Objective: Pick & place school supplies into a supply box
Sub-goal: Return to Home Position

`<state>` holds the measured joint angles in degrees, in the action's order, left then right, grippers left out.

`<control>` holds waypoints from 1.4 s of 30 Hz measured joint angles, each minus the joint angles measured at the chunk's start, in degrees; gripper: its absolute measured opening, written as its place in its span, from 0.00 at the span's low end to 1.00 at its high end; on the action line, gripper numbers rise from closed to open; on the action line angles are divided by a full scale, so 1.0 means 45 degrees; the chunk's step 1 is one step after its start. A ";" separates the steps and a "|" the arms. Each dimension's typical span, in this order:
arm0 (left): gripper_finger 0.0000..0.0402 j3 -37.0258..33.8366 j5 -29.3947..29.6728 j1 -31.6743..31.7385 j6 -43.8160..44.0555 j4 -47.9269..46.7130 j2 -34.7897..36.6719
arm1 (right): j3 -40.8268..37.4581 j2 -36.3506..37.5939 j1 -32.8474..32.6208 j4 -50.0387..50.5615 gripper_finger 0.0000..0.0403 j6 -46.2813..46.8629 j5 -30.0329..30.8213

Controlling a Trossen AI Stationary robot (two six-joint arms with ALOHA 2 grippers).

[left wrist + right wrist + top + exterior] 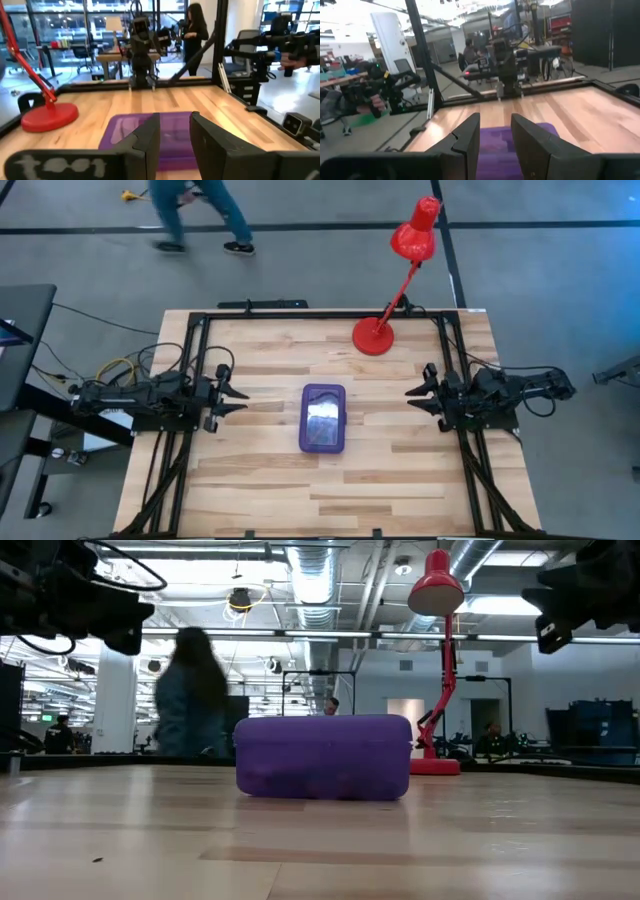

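The supply box (322,418) is a purple plastic case with its lid down, lying flat in the middle of the wooden table; the low view shows it as a low purple block (322,757). The school supplies do not show in any view. My left gripper (243,401) hovers left of the box, pointing level at it, open with nothing between its fingers (150,137). My right gripper (410,399) hovers right of the box, also level and open, and the box (495,147) shows through the gap between its fingers. Neither gripper touches the box.
A red desk lamp stands on its round base (374,336) at the table's far side, its head (415,230) leaning out past the far edge. Black frame rails (300,315) run along the table's far, left and right sides. A person (200,210) walks beyond the far edge.
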<state>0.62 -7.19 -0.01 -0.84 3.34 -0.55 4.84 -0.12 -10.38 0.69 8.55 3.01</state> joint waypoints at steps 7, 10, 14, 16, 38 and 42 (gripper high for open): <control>0.23 -0.0005 0.0042 0.0000 0.0553 -0.0030 -0.0061 | 0.0000 0.0000 -0.0007 0.0858 0.26 -0.0342 0.0000; 0.23 -0.0007 0.0030 0.0000 0.0830 -0.0031 -0.0061 | 0.0000 0.0000 -0.0007 0.0903 0.26 -0.0587 -0.0026; 0.23 -0.0010 0.0060 0.0000 0.0676 -0.0040 -0.0061 | 0.0000 0.0005 -0.0007 0.1112 0.26 -0.1199 -0.0071; 0.23 -0.0010 0.0073 0.0000 0.0683 -0.0040 -0.0061 | -0.0114 0.0005 0.0031 0.1235 0.26 -0.1241 -0.0235; 0.23 -0.0034 0.0109 0.0000 0.0680 -0.0050 -0.0059 | -0.0986 -0.0039 0.1256 -0.0399 0.26 -0.0891 -0.1282; 0.23 -0.0034 0.0114 0.0000 0.0797 -0.0050 -0.0061 | -0.0986 -0.0039 0.1256 -0.0399 0.26 -0.0891 -0.1282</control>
<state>0.47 -6.68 -0.01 2.74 3.11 -0.82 0.40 -0.30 -4.73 -1.10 4.54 -2.76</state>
